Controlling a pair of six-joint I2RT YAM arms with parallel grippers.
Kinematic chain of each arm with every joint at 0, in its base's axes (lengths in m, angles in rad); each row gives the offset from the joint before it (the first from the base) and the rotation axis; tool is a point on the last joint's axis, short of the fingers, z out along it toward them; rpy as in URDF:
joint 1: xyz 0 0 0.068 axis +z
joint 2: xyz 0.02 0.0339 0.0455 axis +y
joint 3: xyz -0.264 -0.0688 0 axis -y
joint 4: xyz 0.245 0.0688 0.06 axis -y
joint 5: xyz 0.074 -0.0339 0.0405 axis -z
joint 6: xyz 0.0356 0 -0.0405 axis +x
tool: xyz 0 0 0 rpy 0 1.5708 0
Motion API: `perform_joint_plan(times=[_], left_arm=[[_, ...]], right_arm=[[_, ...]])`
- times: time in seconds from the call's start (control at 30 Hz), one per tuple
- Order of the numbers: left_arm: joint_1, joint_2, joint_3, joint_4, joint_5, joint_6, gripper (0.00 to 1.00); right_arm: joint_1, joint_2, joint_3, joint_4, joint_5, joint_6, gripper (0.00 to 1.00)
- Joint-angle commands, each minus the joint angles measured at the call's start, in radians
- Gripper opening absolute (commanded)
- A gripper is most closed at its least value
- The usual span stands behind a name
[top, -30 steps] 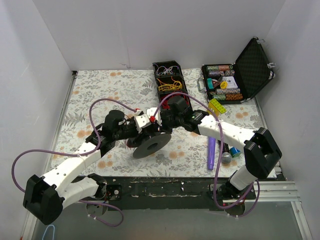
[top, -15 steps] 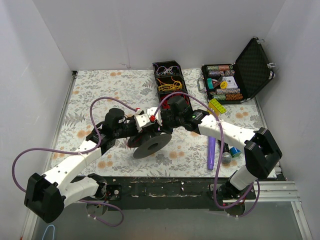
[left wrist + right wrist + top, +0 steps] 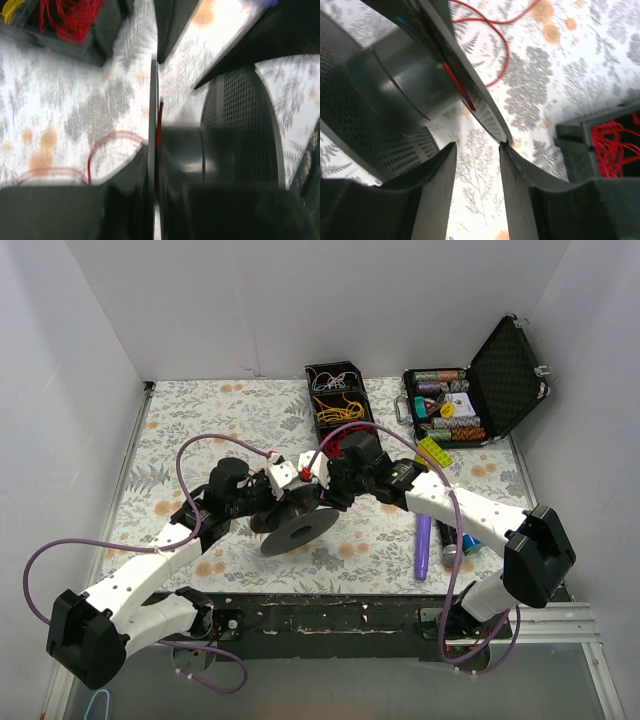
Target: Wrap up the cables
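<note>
Spool (image 3: pixel 297 528), black and double-flanged, sits tilted at mid-table (image 3: pixel 180 430) between both arms, and the left hand (image 3: pixel 154 170) is clenched on one thin flange of it. At the spool's rim the right hand (image 3: pixel 476 150) is released, fingers spread, with only table between them. One red cable (image 3: pixel 458 86) runs along the spool's hub against the flange and trails in loose loops on the table beside the spool, while further red cables (image 3: pixel 70 15) lie bundled in a black box (image 3: pixel 338 405) beyond the spool.
</note>
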Motion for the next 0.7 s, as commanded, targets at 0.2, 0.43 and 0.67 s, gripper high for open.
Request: perform_joint_plan(times=[0.2,0.43,0.67], left_arm=[[-0.032,0.044,0.008,-0.162,-0.098,-0.157,0.0],[-0.022,0.064,0.098,-0.154,-0.245,-0.267,0.0],[0.028,0.068,0.183,-0.147,-0.355,-0.31,0.0]], right_arm=[[-0.024,-0.095,0.084,0.268,0.02,0.143,0.59],[-0.096,-0.126,0.071,0.285,-0.011,0.287,0.64],[-0.139,-0.163,0.034,0.291,0.001,0.359,0.65]])
